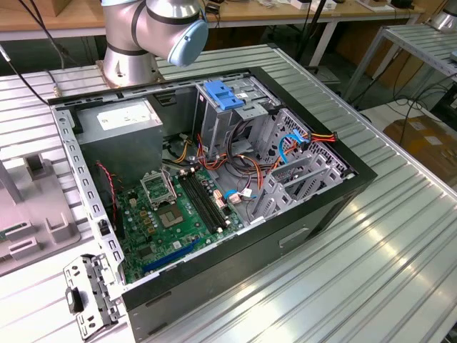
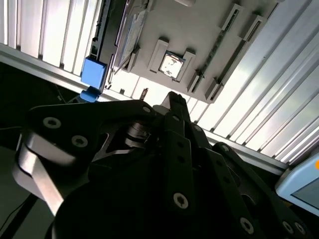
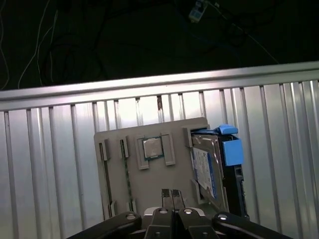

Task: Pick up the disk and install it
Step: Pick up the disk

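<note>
The disk [image 3: 205, 170] stands on edge in a slot at one end of a grey holder tray [image 3: 129, 149], white label facing the tray, light-blue rail [image 3: 231, 149] on its outer side. In the second wrist view the disk [image 2: 130, 35] and its blue rail [image 2: 93, 73] sit at the tray's end. My gripper [image 3: 172, 195] hovers above the tray's middle, fingertips [image 2: 175, 102] pressed together with nothing between them, clear of the disk. The open computer case [image 1: 285, 236] lies on the table with its metal drive cage [image 1: 239, 114] under a blue bracket [image 1: 223, 95].
The tray also holds a processor chip [image 3: 151, 148] and memory sticks [image 3: 106, 169]. The ribbed metal table [image 3: 50, 164] ends in an edge beyond the tray. Inside the case are a power-supply box [image 1: 121, 128], a motherboard [image 1: 175, 214] and loose cables [image 1: 285, 146]. The arm's base [image 1: 132, 50] stands behind the case.
</note>
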`<state>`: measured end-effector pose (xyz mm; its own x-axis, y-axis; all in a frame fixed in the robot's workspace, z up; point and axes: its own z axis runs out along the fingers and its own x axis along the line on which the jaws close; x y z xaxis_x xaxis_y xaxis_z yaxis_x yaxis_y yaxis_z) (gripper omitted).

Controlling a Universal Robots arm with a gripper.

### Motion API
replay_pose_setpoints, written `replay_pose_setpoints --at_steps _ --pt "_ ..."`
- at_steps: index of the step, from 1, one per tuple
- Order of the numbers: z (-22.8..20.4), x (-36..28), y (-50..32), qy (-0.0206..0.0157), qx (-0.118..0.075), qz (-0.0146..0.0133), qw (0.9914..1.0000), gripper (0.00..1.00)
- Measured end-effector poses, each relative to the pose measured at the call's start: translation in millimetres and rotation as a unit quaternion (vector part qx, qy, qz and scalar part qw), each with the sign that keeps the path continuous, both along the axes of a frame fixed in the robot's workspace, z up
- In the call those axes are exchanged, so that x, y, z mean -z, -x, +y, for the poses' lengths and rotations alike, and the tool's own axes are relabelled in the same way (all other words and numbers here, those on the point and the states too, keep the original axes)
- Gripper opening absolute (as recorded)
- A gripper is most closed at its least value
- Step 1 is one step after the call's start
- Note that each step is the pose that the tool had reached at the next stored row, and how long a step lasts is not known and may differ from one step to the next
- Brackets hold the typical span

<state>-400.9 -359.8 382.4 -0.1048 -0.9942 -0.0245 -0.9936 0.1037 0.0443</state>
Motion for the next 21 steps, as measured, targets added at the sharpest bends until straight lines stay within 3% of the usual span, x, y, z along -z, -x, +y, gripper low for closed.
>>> replay_pose_setpoints --at_steps 12,21 --pt "0.0 0.0 0.0 0.0000 -0.033 0.0000 0.99946 0.11" --pt "0.0 0.0 0.0 0.0000 -0.057 0.0000 0.99840 0.11"
